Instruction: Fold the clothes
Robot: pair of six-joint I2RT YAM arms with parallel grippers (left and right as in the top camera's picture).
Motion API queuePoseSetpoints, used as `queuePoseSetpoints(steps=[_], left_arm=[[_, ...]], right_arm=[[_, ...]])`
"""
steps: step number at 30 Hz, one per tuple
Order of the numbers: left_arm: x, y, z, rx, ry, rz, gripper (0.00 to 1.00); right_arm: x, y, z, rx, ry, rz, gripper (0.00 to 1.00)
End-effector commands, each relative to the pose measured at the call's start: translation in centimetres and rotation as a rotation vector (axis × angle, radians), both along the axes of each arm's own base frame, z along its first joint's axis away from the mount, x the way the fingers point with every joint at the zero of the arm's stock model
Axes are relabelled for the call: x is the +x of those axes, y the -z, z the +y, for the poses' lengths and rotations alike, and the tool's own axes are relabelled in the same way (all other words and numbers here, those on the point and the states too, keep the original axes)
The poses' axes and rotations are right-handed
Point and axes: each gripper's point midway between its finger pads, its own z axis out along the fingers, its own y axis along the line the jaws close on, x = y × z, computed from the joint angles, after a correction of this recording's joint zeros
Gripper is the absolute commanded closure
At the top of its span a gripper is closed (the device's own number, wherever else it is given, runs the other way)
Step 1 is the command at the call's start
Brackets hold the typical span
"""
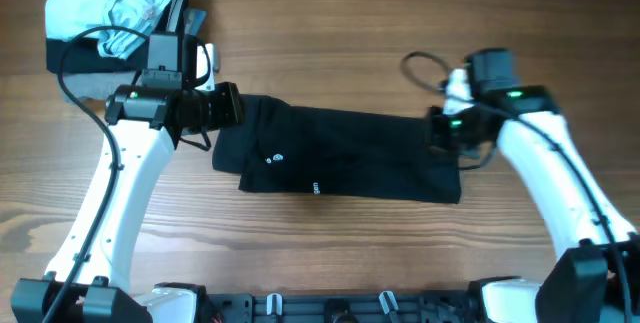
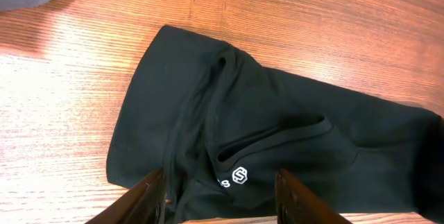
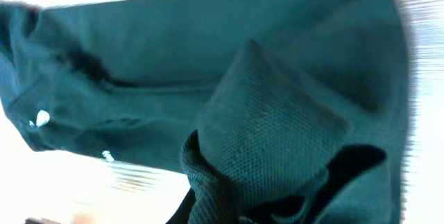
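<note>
Rightward, right pincer [image 1: 445, 129] grips black garment [image 1: 340, 158] edge; table [image 1: 330, 23] open beyond.

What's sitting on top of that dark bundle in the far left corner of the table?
A crumpled pale blue garment lies on the dark bundle, covering most of it. Whether more clothes lie beneath the blue one is hidden from view.

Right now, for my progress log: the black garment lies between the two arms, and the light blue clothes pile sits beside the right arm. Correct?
No: the overhead view shows the light blue clothes pile beside the left arm. The black garment does lie between the arms.
</note>
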Motion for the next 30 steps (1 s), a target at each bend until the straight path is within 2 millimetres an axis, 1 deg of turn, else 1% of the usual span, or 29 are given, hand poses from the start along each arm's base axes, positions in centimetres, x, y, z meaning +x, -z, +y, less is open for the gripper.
queuePoseSetpoints(steps=[1,2,4,5,6,7,8,10,11,13,15,16,17,19,20,22,23,24,25,27,28,29,30], left_arm=[[0.2,-0.6,0.2,0.002,-0.009,-0.020,0.50],[0.2,-0.6,0.2,0.002,-0.009,-0.019,0.50],[0.2,-0.6,0.2,0.002,-0.009,-0.020,0.49],[0.2,-0.6,0.2,0.002,-0.009,-0.020,0.48],[0.2,-0.6,0.2,0.002,-0.009,-0.019,0.48],[0.2,-0.6,0.2,0.002,-0.009,-0.020,0.48],[0.2,-0.6,0.2,0.002,-0.009,-0.020,0.47],[0.2,-0.6,0.2,0.002,-0.009,-0.019,0.46],[0.2,-0.6,0.2,0.002,-0.009,-0.019,0.45],[0.2,-0.6,0.2,0.002,-0.009,-0.019,0.44],[0.2,-0.6,0.2,0.002,-0.009,-0.019,0.44],[0.2,-0.6,0.3,0.002,-0.009,-0.018,0.44],[0.2,-0.5,0.3,0.002,-0.009,-0.018,0.43],[0.2,-0.5,0.3,0.002,-0.009,-0.016,0.42],[0.2,-0.5,0.3,0.002,-0.009,-0.015,0.41],[0.2,-0.5,0.3,0.003,-0.009,-0.013,0.41],[0.2,-0.5,0.3,0.003,-0.009,-0.013,0.41],[0.2,-0.4,0.3,0.003,-0.009,-0.012,0.40],[0.2,-0.4,0.3,0.003,-0.009,-0.012,0.40],[0.2,-0.4,0.3,0.003,-0.009,-0.012,0.40],[0.2,-0.4,0.3,0.003,-0.009,-0.012,0.40],[0.2,-0.4,0.3,0.003,-0.009,-0.012,0.39],[0.2,-0.4,0.3,0.003,-0.009,-0.012,0.39]], right_arm=[[-0.1,0.7,2.9,-0.047,0.005,0.012,0.96],[-0.1,1.2,4.0,-0.043,-0.029,0.014,0.96],[-0.3,1.9,5.3,-0.039,-0.040,0.031,0.95],[-0.2,2.0,6.0,-0.015,-0.040,0.035,0.94],[-0.2,2.0,6.7,0.008,-0.054,0.031,0.87],[0.3,1.8,7.3,0.032,-0.063,0.011,0.71],[0.8,1.6,7.7,0.052,-0.068,-0.014,0.69],[1.2,1.3,8.1,0.071,-0.074,-0.031,0.64],[1.3,1.3,8.0,0.069,-0.088,-0.043,0.61],[1.5,1.2,7.6,0.059,-0.136,-0.068,0.60],[1.4,1.1,6.7,0.043,-0.132,-0.067,0.60],[1.4,1.2,5.7,0.019,-0.105,-0.057,0.59],[1.4,1.6,3.9,-0.037,-0.063,-0.036,0.54],[0.6,2.4,1.2,-0.114,-0.012,0.024,0.53],[0.1,2.6,0.5,-0.122,-0.007,0.054,0.53],[-1.1,3.7,-0.3,-0.134,-0.018,0.113,0.58],[-1.6,4.2,-0.2,-0.122,-0.038,0.132,0.58],[-2.7,5.4,0.7,-0.066,-0.092,0.159,0.47],[-3.1,6.0,1.1,-0.041,-0.096,0.173,0.44],[-3.4,6.8,2.1,0.024,-0.143,0.150,0.42],[-3.4,7.0,3.2,0.088,-0.185,0.119,0.42],[-3.4,7.2,3.6,0.118,-0.207,0.104,0.42],[-3.5,7.5,3.6,0.117,-0.208,0.101,0.42]])
